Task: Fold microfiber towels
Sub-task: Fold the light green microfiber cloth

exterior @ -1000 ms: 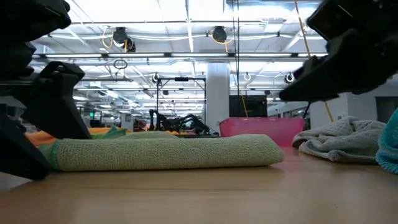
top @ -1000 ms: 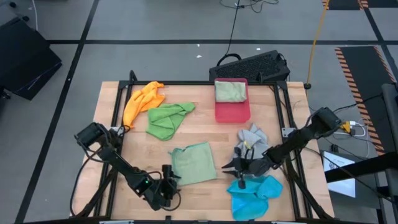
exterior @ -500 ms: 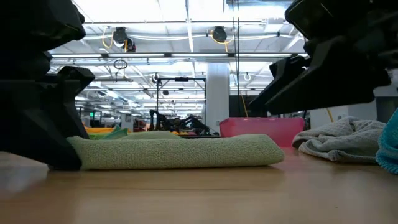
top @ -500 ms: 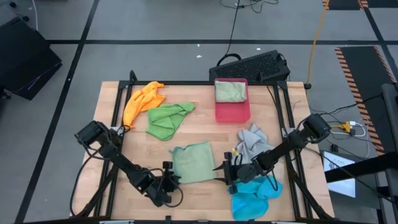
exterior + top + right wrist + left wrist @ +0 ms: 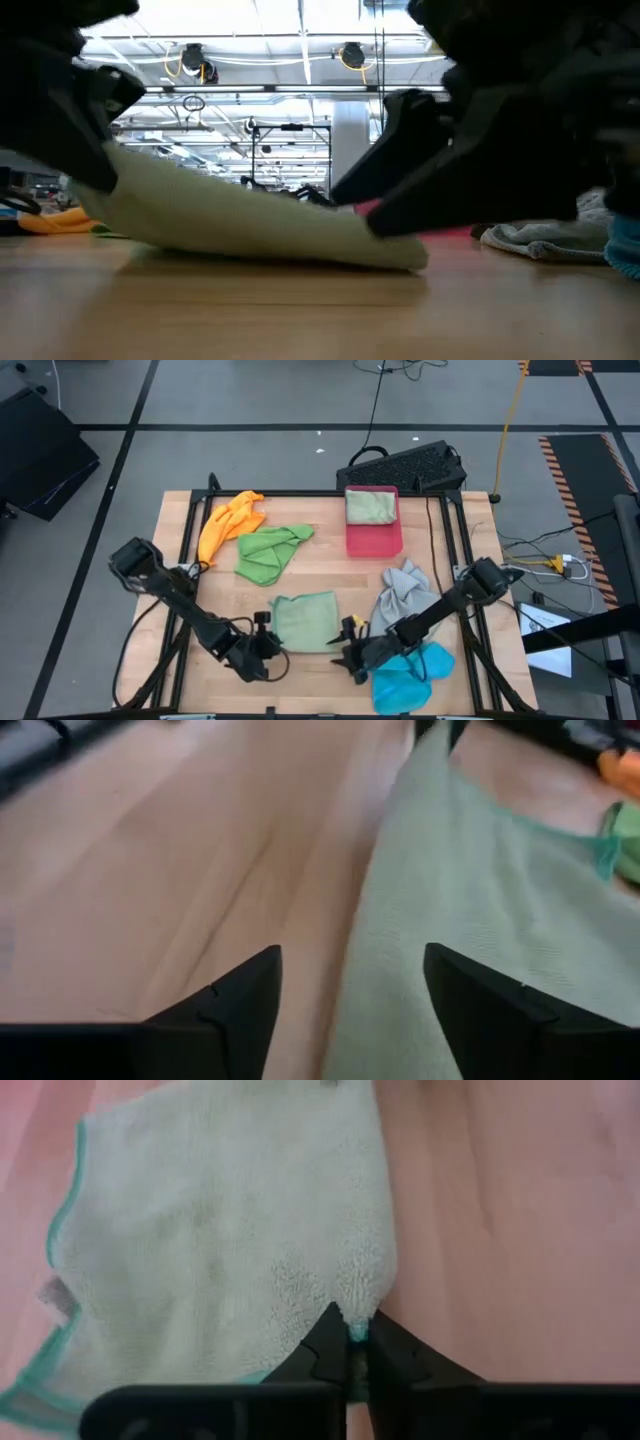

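A pale sage towel (image 5: 305, 622) lies near the table's front middle, its left end raised in the low view (image 5: 230, 215). My left gripper (image 5: 266, 646) is shut on its near-left corner. My right gripper (image 5: 349, 650) is open at the towel's near-right corner, one finger on either side of the towel's edge (image 5: 372, 970); I cannot tell whether they touch it. An orange towel (image 5: 230, 520) and a bright green one (image 5: 268, 552) lie crumpled at the far left. A grey towel (image 5: 405, 590) and a blue one (image 5: 410, 668) lie on the right. My left gripper pinches the sage towel's near-left corner (image 5: 352, 1316) between its two fingers, on the teal-trimmed edge. It comes slanting down from the table's near-left side. That end is lifted off the table; the towel slopes down to its right end (image 5: 400, 260), which rests on the wood.
A pink-red tray (image 5: 375, 540) stands at the far middle with a folded sage cloth (image 5: 370, 506) in it. A black case with a handle lies beyond the table's far edge. Bare wood (image 5: 330, 575) shows between the sage towel and the tray.
My left gripper has shut on the sage towel's near-left corner and risen, lifting that end while the right end stays on the table. My right gripper has moved left, away from the grey and blue towels to the sage towel's near-right corner.
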